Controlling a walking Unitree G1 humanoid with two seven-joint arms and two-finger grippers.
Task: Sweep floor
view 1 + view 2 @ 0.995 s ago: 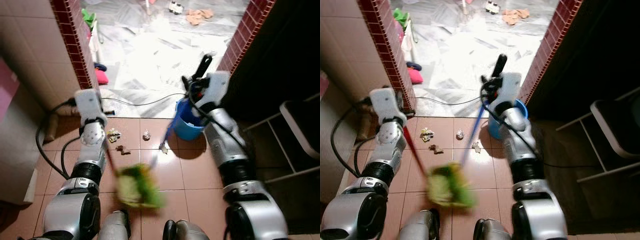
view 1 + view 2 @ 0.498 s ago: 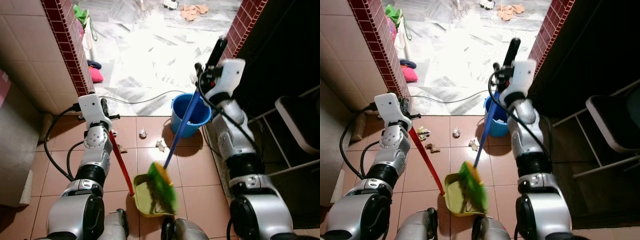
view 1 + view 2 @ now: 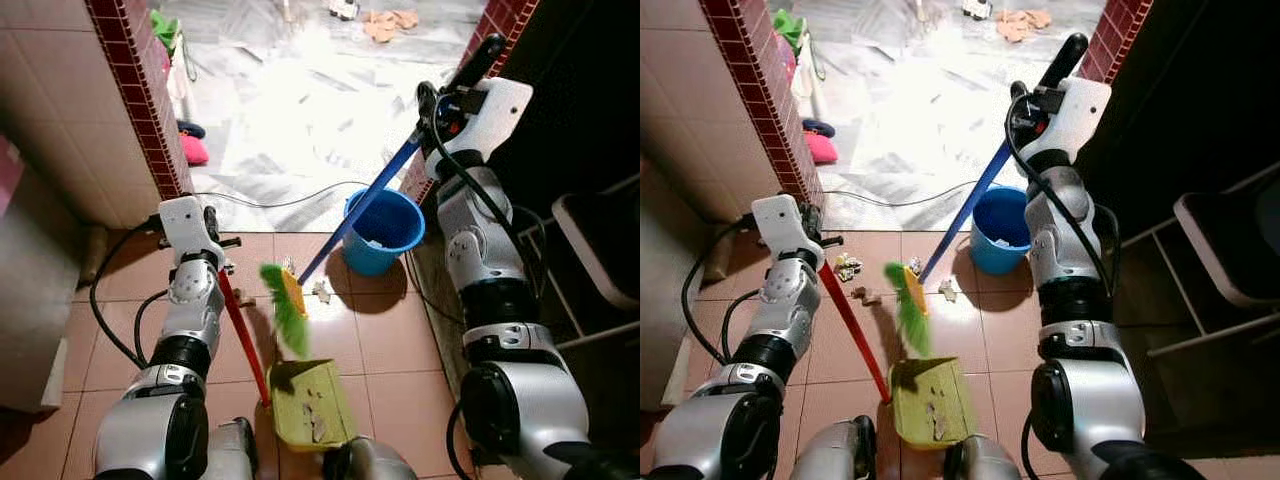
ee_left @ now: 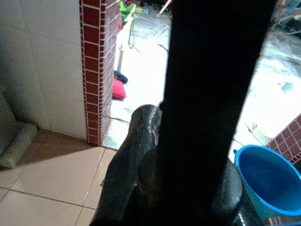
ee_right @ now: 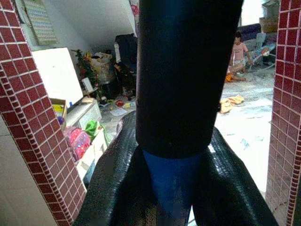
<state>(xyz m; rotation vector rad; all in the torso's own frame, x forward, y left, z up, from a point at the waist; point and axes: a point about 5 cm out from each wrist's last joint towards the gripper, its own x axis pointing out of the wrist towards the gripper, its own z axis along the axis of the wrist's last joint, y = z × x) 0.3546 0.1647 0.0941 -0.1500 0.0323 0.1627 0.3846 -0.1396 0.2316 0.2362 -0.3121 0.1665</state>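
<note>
Sweeping scraps toward the dustpan [image 3: 308, 402]

Right gripper [image 3: 462, 80] clasps the broom [image 3: 350, 218], slanting down-left; left gripper [image 3: 205, 222] clasps the dustpan's handle; scraps [image 3: 862, 295] lie beyond the bristles.

- Strong light through the doorway; marble floor [image 3: 300, 100] blown out with glare.
- Right side beyond the brick pillar [image 3: 1120, 35] falls into deep shadow.
- Broom head [image 3: 285, 308] fairly sharp, with hardly any motion blur.
- Wrist views: near handles dark, out of focus.
- Bucket [image 3: 382, 230] casts a soft shadow on the tiles.
</note>
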